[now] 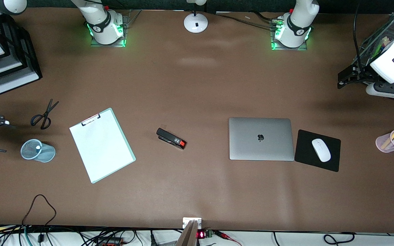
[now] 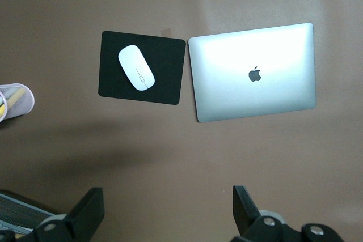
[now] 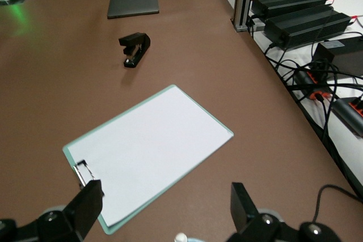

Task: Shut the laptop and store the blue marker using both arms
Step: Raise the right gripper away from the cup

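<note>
Right gripper [image 1: 6, 136]: fingers spread apart, holding nothing; it hangs at the right arm's end of the table, well higher than the blue mesh cup [image 1: 38, 151].
Left gripper [image 2: 167, 208]: fingers also apart and empty; it is up over the left arm's end of the table, and its wrist camera looks down on the laptop and mousepad.
Blue marker [image 1: 38, 147]: only a pale whitish end shows, inside the mesh cup; I take that to be the marker, stored. Its blue body cannot be made out.
Laptop [image 1: 261, 138]: lid flat down, logo up, just beside the black mousepad [image 1: 303, 152], which carries a white mouse [image 1: 321, 150].
Stage: both parts of the task look done; what seems left is drawing the arms away.
Risk, right side: the open fingers are well above the light mesh cup, so only a low swing could catch it, tip it and roll the marker out.
Risk, left side: a low pull-back could brush the pink pen cup [image 1: 393, 140] or the wire rack beside that arm.
Count, task things: two arms, two grippers, one laptop, one blue marker.
Count, others: two pen cups, one mousepad, one mouse, one black stapler [image 1: 171, 138], one clipboard [image 1: 102, 144], one pair of scissors [image 1: 44, 115].
</note>
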